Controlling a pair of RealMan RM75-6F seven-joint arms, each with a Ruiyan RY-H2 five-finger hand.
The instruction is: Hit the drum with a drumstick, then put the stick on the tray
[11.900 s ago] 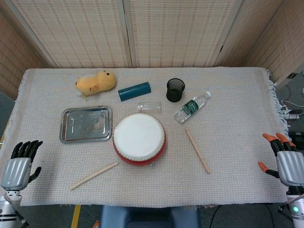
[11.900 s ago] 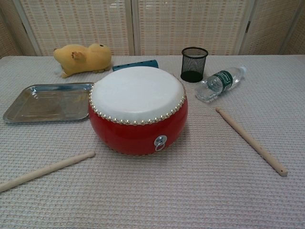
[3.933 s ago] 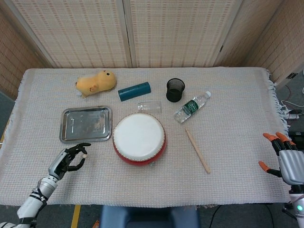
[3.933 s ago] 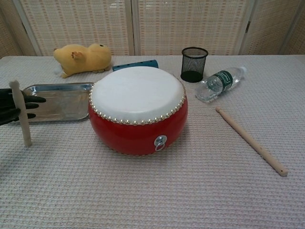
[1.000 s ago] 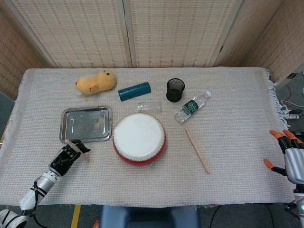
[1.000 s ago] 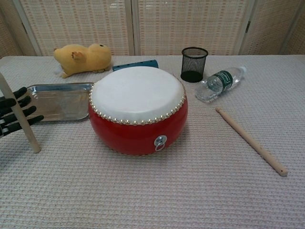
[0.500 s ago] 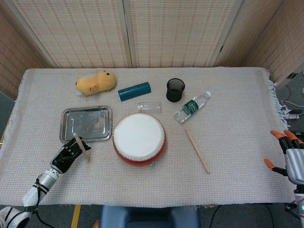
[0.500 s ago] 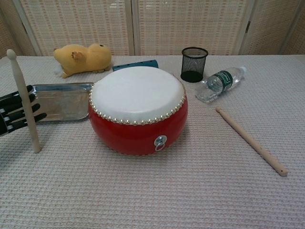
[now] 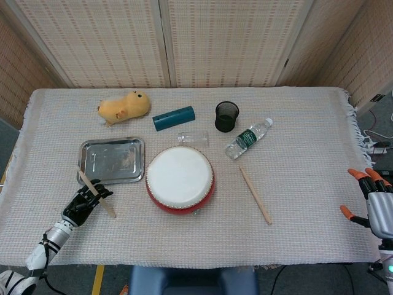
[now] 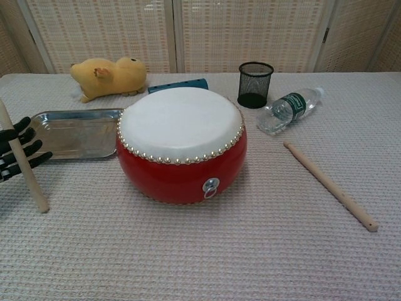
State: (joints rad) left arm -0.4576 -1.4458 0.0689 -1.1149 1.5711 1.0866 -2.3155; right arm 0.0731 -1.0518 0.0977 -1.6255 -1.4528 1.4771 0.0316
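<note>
Here the left hand point(image 9: 85, 201) grips a drumstick point(image 9: 97, 194) (fingers point(image 10: 28, 149) closed round it); right hand point(image 9: 370, 204) fingers spread.

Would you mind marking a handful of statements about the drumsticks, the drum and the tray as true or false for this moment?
1. The left hand holds a drumstick. True.
2. The held stick rests on the drum. False: it is off to the drum's left, apart from it.
3. A second drumstick lies on the cloth to the right of the drum. True.
4. The tray already has a stick on it. False: no stick lies on it.
5. The right hand grips the water bottle. False: it holds nothing, at the table's right edge, with its fingers apart.
</note>
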